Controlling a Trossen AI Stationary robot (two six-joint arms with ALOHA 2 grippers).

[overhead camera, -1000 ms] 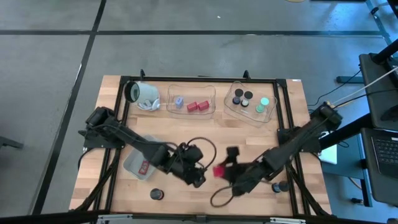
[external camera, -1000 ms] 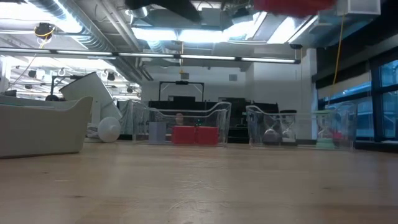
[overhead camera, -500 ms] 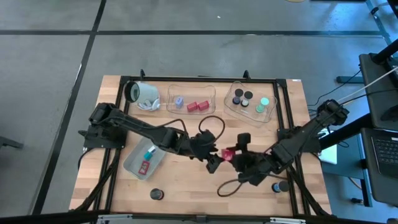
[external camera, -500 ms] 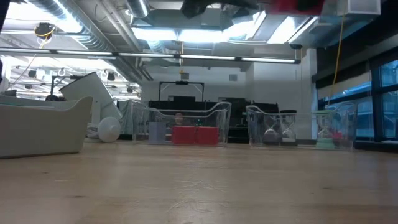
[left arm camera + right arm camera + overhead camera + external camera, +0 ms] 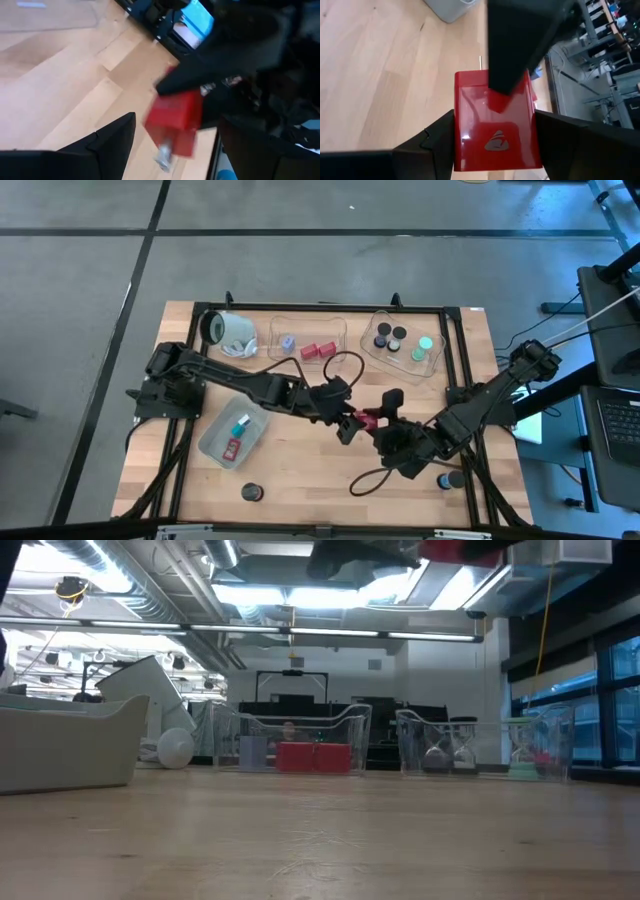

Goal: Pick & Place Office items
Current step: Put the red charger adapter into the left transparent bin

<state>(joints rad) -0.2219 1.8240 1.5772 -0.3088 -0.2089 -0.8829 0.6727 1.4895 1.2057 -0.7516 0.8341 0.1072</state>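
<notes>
A red block (image 5: 368, 420) hangs in the air over the table's middle, shut between the fingers of my right gripper (image 5: 383, 423), which reaches in from the right. My left gripper (image 5: 349, 424) comes from the left and is open. Its fingers stand on either side of the red block (image 5: 175, 122) in the left wrist view. One left finger (image 5: 520, 45) lies over the block's far end in the right wrist view; whether it touches, I cannot tell. In the low view only the block's underside (image 5: 460, 548) shows at the top. My right gripper (image 5: 494, 120) pinches the red block between its two fingers (image 5: 432, 142), one on each of two opposite side faces (image 5: 462, 135). The fingers come slanting down from the table's right and near side. The block is lifted clear of the table, its logo face toward the wrist camera.
Along the far edge lie a white cylinder (image 5: 228, 330) on its side, a clear tray (image 5: 340, 330) with red blocks and another (image 5: 375, 358) with black cylinders and a mint disc. A grey-blue tray (image 5: 215, 442) sits left of centre. Black cylinders (image 5: 252, 492) (image 5: 447, 479) stand near the near edge.
My left gripper has swung from beside the grey-blue tray toward the right and far edge, up to the red block. My right gripper has carried the block a little toward the far edge and right, still lifted and still shut on it.
</notes>
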